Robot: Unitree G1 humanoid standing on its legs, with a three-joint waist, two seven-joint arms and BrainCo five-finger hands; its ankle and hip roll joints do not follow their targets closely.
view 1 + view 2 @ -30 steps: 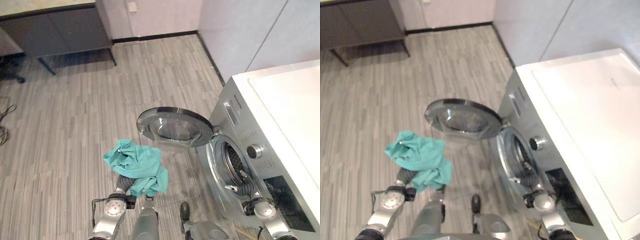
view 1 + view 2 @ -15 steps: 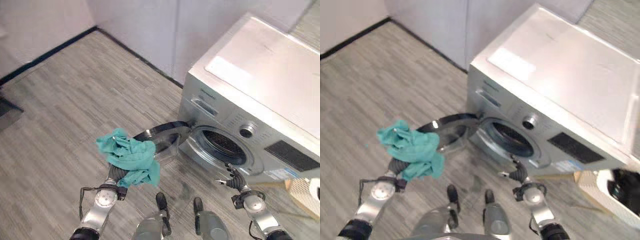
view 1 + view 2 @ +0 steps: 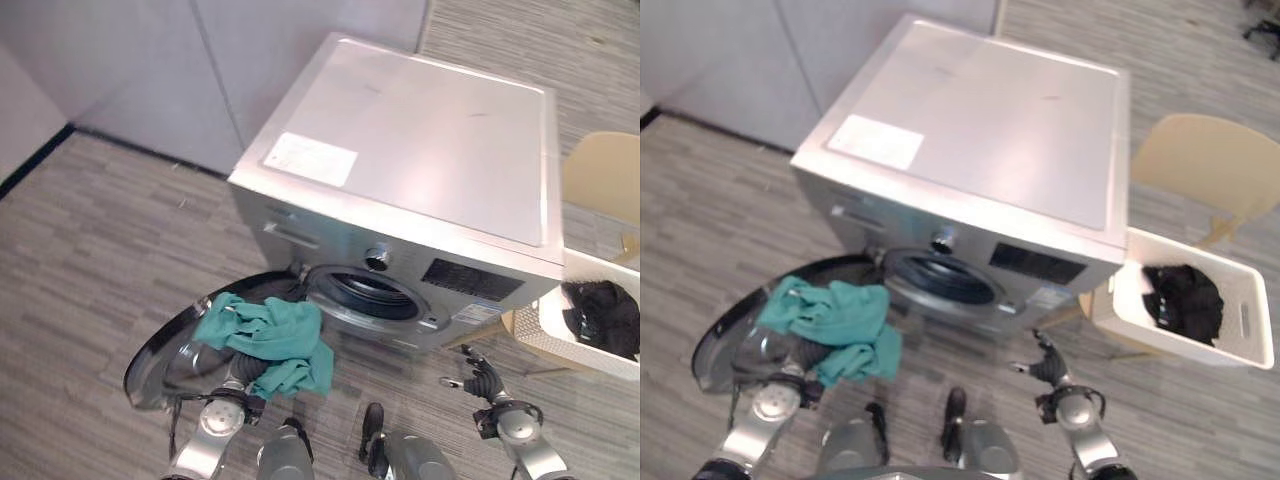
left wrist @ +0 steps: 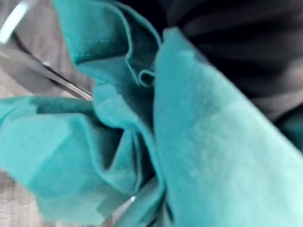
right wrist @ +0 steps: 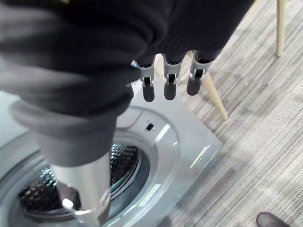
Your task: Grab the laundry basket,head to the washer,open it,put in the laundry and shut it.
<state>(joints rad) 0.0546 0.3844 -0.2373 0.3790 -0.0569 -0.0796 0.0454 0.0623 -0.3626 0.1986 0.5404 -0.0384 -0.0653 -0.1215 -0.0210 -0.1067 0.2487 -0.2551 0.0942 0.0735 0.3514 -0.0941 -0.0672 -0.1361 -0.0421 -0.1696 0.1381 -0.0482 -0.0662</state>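
Note:
A crumpled teal cloth (image 3: 268, 338) lies over my left hand (image 3: 243, 378), held up in front of the washer's open round door (image 3: 160, 358). In the left wrist view the teal cloth (image 4: 142, 142) covers the hand. The silver washer (image 3: 420, 150) faces me, its drum opening (image 3: 368, 296) uncovered. My right hand (image 3: 481, 379) hangs open and empty below the washer's front right corner; its fingers (image 5: 165, 82) are straight. A white laundry basket (image 3: 1240, 345) with dark clothes (image 3: 1183, 297) stands right of the washer.
A beige chair (image 3: 1202, 170) stands behind the basket, beside the washer. The open door juts out low to the left over the grey plank floor (image 3: 80, 250). Grey wall panels (image 3: 150, 70) run behind the washer.
The whole picture has swung round, so the washer now faces me and the basket and chair have come into view. The teal cloth stays on my left hand. My right hand is farther from the drum opening.

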